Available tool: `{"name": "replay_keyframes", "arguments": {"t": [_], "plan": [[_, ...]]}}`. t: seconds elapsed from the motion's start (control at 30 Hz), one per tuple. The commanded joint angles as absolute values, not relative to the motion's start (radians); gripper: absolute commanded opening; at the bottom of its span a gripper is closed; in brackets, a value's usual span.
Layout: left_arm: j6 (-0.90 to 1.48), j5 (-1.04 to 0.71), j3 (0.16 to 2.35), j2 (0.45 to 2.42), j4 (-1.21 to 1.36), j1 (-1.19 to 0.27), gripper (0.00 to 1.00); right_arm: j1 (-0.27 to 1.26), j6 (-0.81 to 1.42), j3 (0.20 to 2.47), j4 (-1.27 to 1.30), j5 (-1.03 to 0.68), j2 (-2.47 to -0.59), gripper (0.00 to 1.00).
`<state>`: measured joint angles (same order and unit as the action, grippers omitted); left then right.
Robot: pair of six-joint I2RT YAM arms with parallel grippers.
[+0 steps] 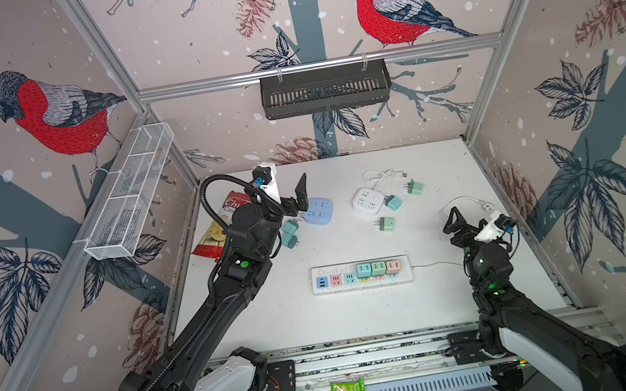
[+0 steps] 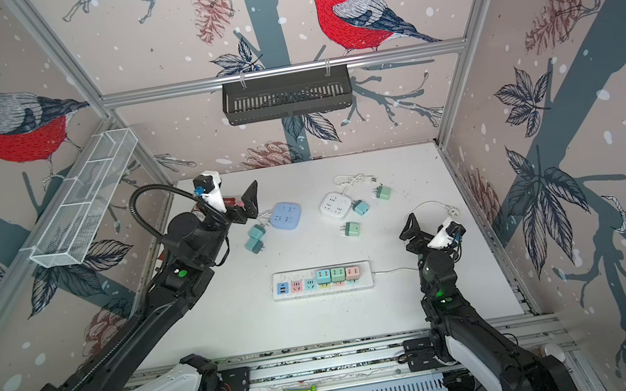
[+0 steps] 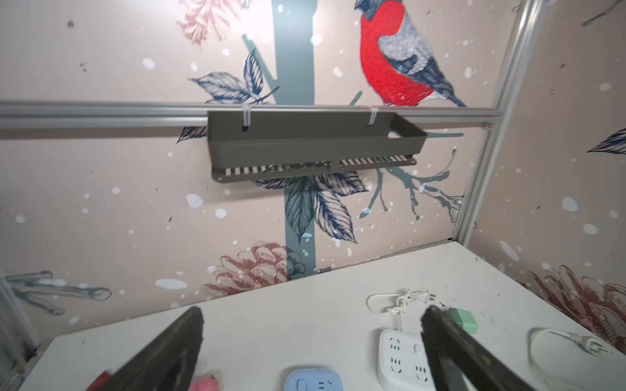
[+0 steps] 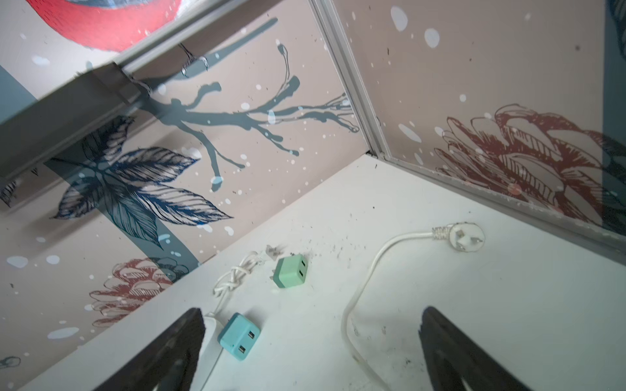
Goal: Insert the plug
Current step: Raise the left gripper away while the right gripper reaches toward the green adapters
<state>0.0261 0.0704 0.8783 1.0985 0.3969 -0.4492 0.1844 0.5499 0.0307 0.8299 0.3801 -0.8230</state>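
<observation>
Plug [image 1: 290,228] near "Chi" snack bag [image 1: 235,205]

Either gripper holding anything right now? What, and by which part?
Nothing is held. The left gripper and right gripper both stand open and empty above the table.

The left arm [image 1: 210,304] stretches from its near-left base toward the far left. Its wrist is raised, and the left gripper [image 3: 311,316] points to the far side with its jaws spread wide and nothing between them. The right arm [image 1: 491,275] stands more upright at the near right. The right gripper [image 4: 313,315] also gapes empty, aimed toward the far side.
</observation>
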Motion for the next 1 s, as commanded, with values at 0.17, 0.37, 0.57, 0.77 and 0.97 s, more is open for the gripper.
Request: {"name": "replay_keyframes", "arguments": {"t": [0.17,0.37,0.57,0.77,0.97], "plan": [[0.039,-0.137,1.061,1.178,0.279,-0.374,0.99,0.196,0.525,0.266,0.654,0.238,-1.073,1.0],[0.054,-0.14,1.094,1.239,0.23,-0.37,0.99,0.33,0.507,0.49,0.461,0.239,-1.288,0.98],[0.074,-0.197,1.15,1.294,0.162,-0.367,0.99,0.443,0.49,0.716,0.263,0.315,-1.515,0.96],[0.068,-0.314,1.182,1.348,0.138,-0.367,0.99,0.468,0.479,0.868,0.144,0.293,-1.706,0.93],[0.059,-0.321,1.227,1.392,0.085,-0.368,0.99,0.5,0.47,0.902,0.143,0.29,-1.754,0.95]]}}
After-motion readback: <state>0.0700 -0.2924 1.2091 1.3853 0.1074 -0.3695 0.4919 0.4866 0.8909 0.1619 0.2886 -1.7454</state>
